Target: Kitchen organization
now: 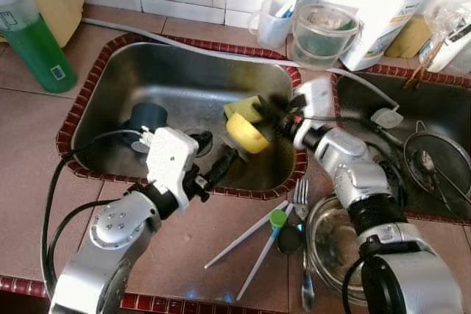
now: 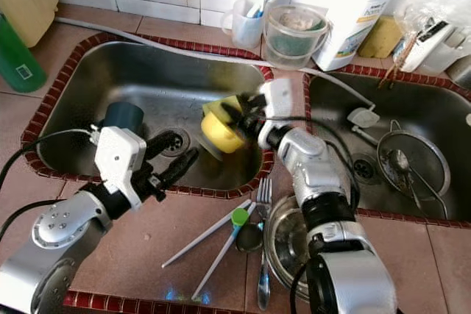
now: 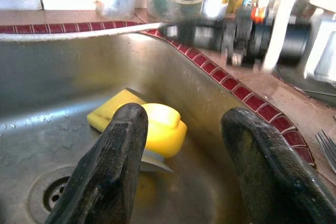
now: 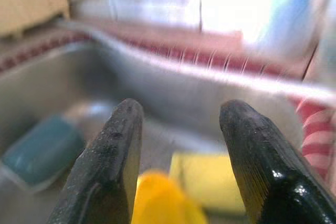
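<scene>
Brushed steel sink [image 1: 191,79], dull and scuffed; smooth glossy yellow plastic cup [image 1: 246,134]; matt terracotta-tiled worktop [image 1: 29,159]; shiny metal fork [image 1: 301,196].

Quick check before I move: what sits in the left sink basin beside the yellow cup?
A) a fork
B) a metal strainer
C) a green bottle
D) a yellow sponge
D: the yellow sponge lies in the left sink basin touching the yellow cup, with the right end effector just above them.

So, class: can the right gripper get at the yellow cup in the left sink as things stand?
Probably yes: the right gripper, open, hovers just above the yellow cup, with nothing between them.
</scene>
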